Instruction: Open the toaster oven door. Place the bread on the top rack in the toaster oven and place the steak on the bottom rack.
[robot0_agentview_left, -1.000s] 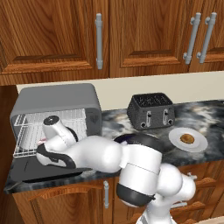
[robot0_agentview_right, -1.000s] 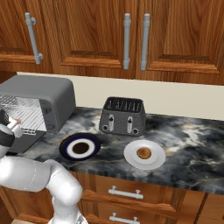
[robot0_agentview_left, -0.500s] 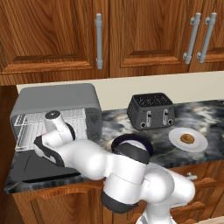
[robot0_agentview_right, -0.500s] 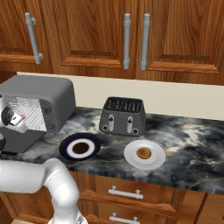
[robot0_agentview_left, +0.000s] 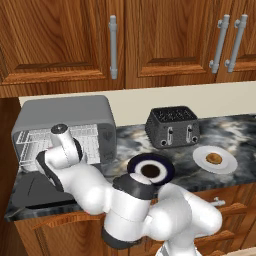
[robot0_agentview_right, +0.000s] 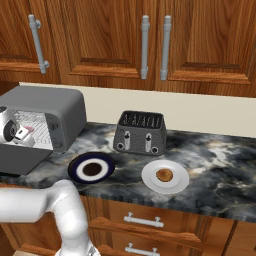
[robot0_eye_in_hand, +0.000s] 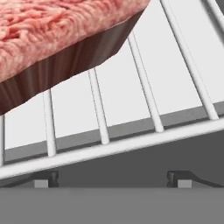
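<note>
Change: the arm's elbow has swung lower and nearer the base cameras; the hand stays at the toaster oven (robot0_agentview_left: 65, 125) mouth.
Gripper: gripper (robot0_eye_in_hand: 113, 177) jaws spread wide, holding nothing.
Steak: steak (robot0_eye_in_hand: 52, 39) lies on a wire rack (robot0_eye_in_hand: 144, 92) inside the oven, just beyond the fingertips; which rack, unclear.
Door: toaster oven door (robot0_agentview_left: 35, 190) folded down flat.
Bread: bread (robot0_agentview_right: 164, 175) on white plate (robot0_agentview_right: 150, 181), well right of the oven.
Around: black toaster (robot0_agentview_right: 141, 132) and dark plate (robot0_agentview_right: 75, 167) between oven and bread.

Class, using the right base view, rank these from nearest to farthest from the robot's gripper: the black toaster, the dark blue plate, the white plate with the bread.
The gripper is at the toaster oven mouth, far left.
1. Dark blue plate, front of the counter, just right of the oven.
2. Black toaster, farther right, at the back.
3. White plate with the bread, farthest right.
</note>
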